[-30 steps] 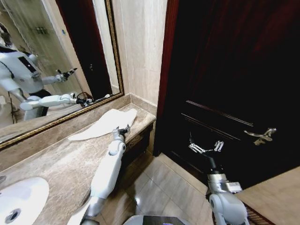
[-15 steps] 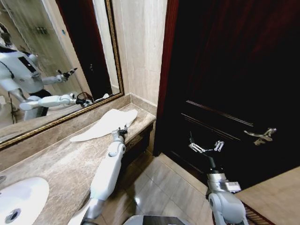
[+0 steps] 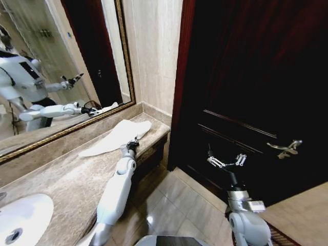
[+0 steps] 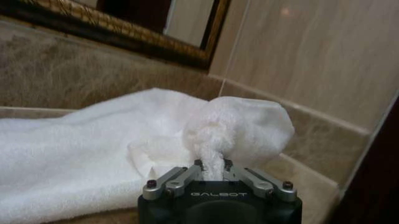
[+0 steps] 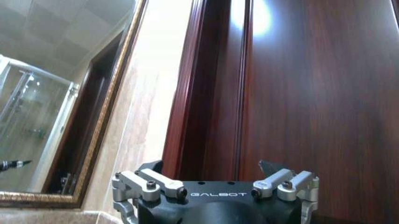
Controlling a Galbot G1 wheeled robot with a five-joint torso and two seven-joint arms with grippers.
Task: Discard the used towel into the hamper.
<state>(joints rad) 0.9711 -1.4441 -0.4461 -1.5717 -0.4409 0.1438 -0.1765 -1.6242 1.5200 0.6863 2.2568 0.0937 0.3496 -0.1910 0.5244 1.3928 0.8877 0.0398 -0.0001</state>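
We're pinching the towel (image 4: 215,133) in our left gripper (image 3: 134,144), just closed on it; it's bunched in the jaws. Right gripper (image 3: 224,161) is hanging wide by the door (image 3: 256,77).

The towel (image 3: 115,137) is white terry cloth, lying spread along the far end of the marble tabletop (image 3: 66,179), just below the mirror. One end of it is bunched into a twisted fold (image 4: 215,140), pinched between the closed jaws of the left gripper (image 4: 212,173) near the tabletop's front edge.
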